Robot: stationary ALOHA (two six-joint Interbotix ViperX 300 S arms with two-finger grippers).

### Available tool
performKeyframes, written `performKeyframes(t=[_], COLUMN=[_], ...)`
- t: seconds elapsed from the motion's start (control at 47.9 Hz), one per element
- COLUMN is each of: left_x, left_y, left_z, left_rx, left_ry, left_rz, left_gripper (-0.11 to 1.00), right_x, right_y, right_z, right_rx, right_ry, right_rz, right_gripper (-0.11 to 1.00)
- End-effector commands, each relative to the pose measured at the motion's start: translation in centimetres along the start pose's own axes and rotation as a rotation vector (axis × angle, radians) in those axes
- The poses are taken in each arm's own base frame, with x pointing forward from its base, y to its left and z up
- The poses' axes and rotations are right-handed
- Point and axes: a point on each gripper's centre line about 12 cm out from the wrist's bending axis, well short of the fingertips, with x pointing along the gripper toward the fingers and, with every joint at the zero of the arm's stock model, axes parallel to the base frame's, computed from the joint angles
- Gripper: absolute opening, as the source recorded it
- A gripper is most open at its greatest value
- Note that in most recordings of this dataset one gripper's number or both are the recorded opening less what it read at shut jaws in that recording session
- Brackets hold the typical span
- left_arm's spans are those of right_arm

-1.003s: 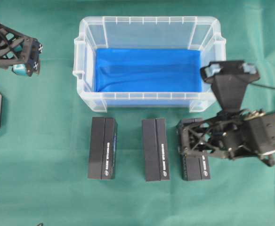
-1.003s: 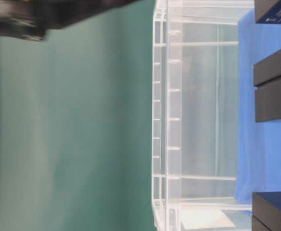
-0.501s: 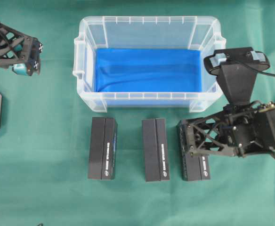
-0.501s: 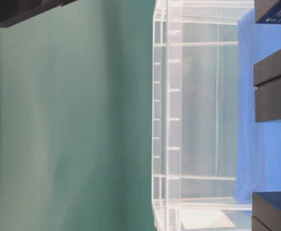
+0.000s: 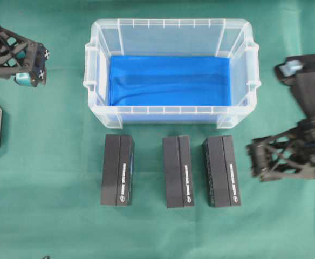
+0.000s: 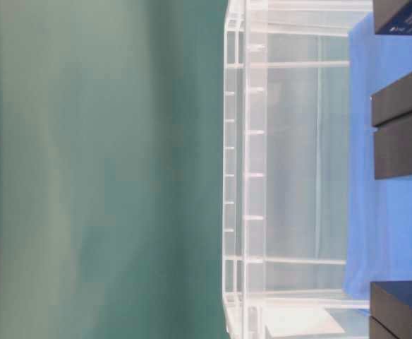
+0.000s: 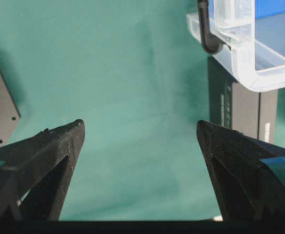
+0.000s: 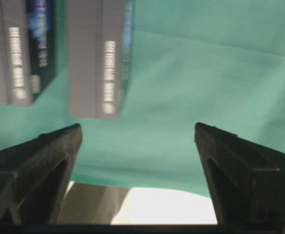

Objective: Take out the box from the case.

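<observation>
The case [image 5: 171, 73] on the table [image 5: 55, 221] holds only blue lining, three boxes [image 5: 178, 171] lie just outside it, so removal looks finished; both the left end effector [image 7: 139, 134] and right end effector [image 8: 137, 132] gape empty, needing only retreat.

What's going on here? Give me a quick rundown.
Nothing is being held right now. The clear case holds only its blue lining. Three black boxes sit side by side on the green cloth just in front of it: the left box, the middle box and the right box. The right end effector is open, beside the right box without touching it. The left end effector hangs open, far from the boxes.
</observation>
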Motion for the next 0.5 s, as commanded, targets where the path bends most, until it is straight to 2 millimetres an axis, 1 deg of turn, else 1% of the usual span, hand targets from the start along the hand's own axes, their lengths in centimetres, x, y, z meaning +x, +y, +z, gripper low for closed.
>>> performKeyframes(t=[0.0,0.104,0.251,0.334,0.481], left_x=[-0.7,-0.7,-0.7,-0.7,-0.7], left_y=[-0.1,0.0,0.0,0.0,0.0], left_z=[0.1,0.1,0.1,0.1,0.1], left_rx=[-0.005,-0.007,-0.005,-0.008,-0.008], left_ry=[-0.012,-0.013,-0.013,-0.013,-0.013], left_rz=[-0.023,-0.025,-0.022,-0.023,-0.023], left_gripper=[0.97,0.97,0.97,0.97,0.97], right_x=[-1.4,-1.7,-2.1,-2.1,-2.0], right_y=[-1.8,-3.4,-5.0,-5.3,-5.1], right_z=[0.3,0.6,1.1,1.3,1.5], right_rx=[-0.002,-0.002,-0.005,-0.007,-0.005], right_ry=[0.016,0.012,0.005,0.0,-0.012], right_rz=[0.03,0.013,-0.014,-0.017,-0.012], right_gripper=[0.9,0.9,0.9,0.9,0.9])
